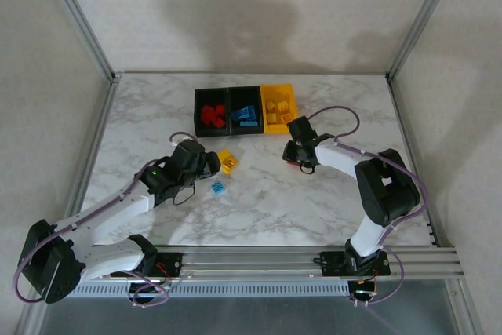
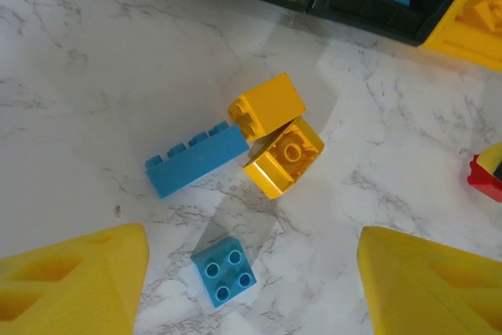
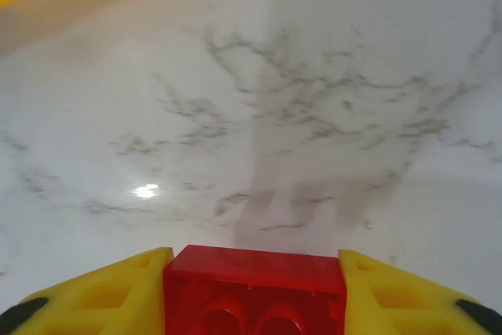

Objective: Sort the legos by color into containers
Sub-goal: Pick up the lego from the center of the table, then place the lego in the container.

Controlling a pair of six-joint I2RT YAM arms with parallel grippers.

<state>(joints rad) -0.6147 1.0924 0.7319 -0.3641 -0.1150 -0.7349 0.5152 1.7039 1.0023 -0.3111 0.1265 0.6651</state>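
The left gripper (image 1: 212, 164) hangs wide over two blue and two yellow legos (image 2: 282, 154) loose on the bench (image 2: 94, 76), the right gripper (image 1: 298, 161) at 3 o'clock clamps a red lego (image 3: 255, 272), and the containers (image 1: 227, 90) at 12 o'clock already hold most.

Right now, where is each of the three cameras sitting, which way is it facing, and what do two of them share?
Top external: above and behind the arm bases, looking down on the table, containers and both arms.
Left wrist: on the left gripper, facing down at loose legos, between open yellow fingers.
Right wrist: low over the table, the right gripper flanking a red brick.
Shared: top and left wrist both show the yellow bricks and small blue brick.
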